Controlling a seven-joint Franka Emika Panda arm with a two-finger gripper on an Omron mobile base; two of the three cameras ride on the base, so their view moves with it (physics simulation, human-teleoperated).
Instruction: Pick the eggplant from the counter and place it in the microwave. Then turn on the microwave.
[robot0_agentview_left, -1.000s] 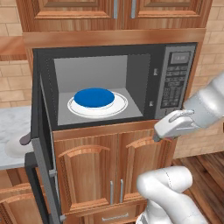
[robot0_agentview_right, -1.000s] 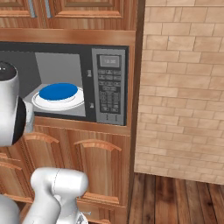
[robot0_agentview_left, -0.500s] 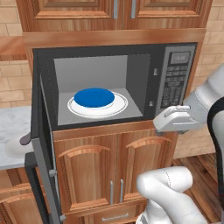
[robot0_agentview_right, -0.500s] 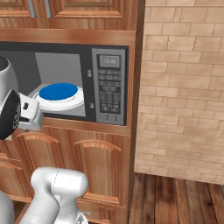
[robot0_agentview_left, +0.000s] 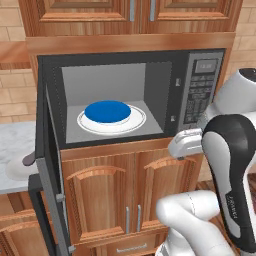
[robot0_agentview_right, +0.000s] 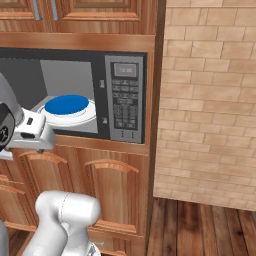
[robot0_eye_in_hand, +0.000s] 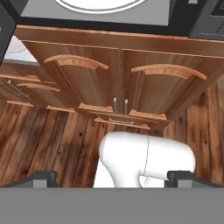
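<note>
so your pincer (robot0_eye_in_hand: 112, 177) stands wide and empty, facing the floor below the open microwave (robot0_agentview_left: 150, 100). the eggplant is partly visible; the bench (robot0_agentview_left: 15, 145) lies to its left.

microwave (robot0_agentview_left: 200, 95) door (robot0_agentview_left: 47, 165) swung open, blue plate (robot0_agentview_left: 107, 111) on the white turntable

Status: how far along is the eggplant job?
Done: the microwave door stands open; a blue dish sits inside. In hand: nothing, the hand is open, facing the lower cabinets. Left: a dark oblong, likely the eggplant, on the counter behind the door; pick, place, shut, start.
</note>
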